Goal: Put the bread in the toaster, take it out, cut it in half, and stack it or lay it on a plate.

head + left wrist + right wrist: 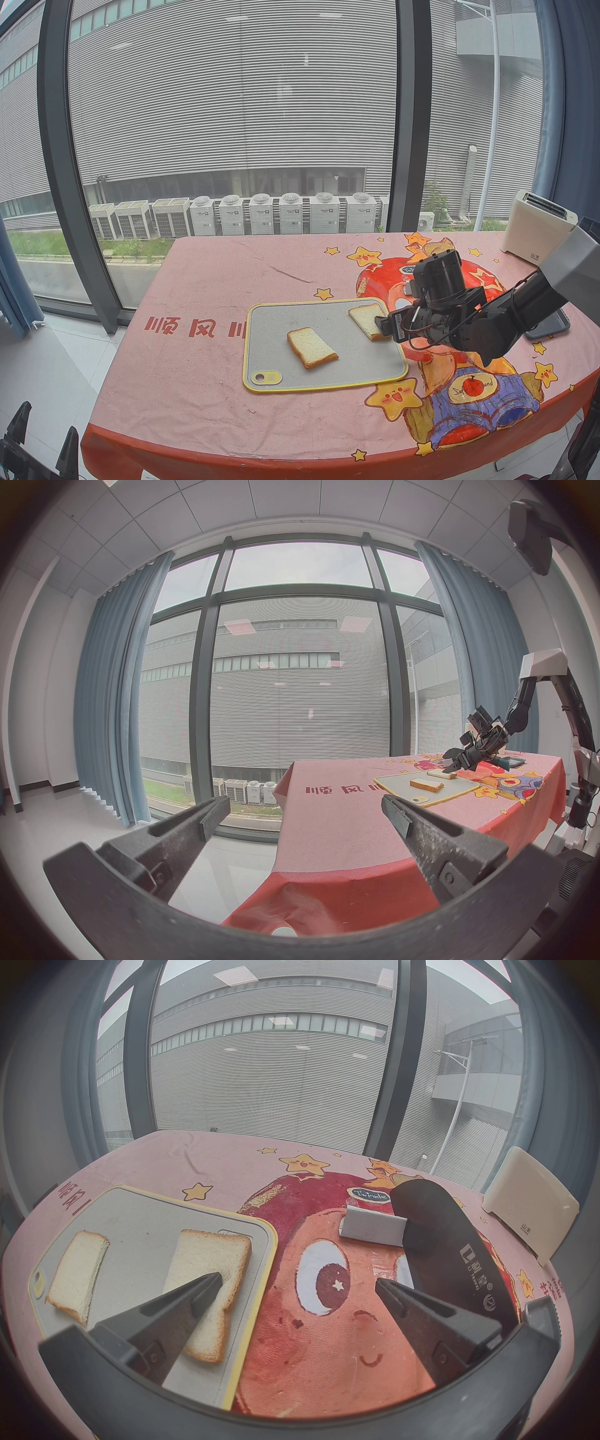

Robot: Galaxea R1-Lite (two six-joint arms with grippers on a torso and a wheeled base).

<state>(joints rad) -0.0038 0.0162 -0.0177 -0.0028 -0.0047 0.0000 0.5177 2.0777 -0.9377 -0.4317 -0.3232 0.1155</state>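
Note:
Two halves of bread lie on the grey, yellow-rimmed cutting board (350, 369). One half (311, 347) is near the board's middle, the other half (367, 320) at its right edge. My right gripper (382, 325) hovers open, low over that right half (212, 1257), one finger above the bread and the other above the tablecloth. A white toaster (537, 228) stands at the table's far right corner. A black-bladed knife (450, 1247) with a white handle lies on the cloth right of the board. My left gripper (304, 806) is open, down off the table's left side.
The pink printed tablecloth (206, 387) covers the table, which stands against a large window. Bare cloth stretches left of and in front of the board. The right arm (500, 312) reaches in from the right, over part of the knife.

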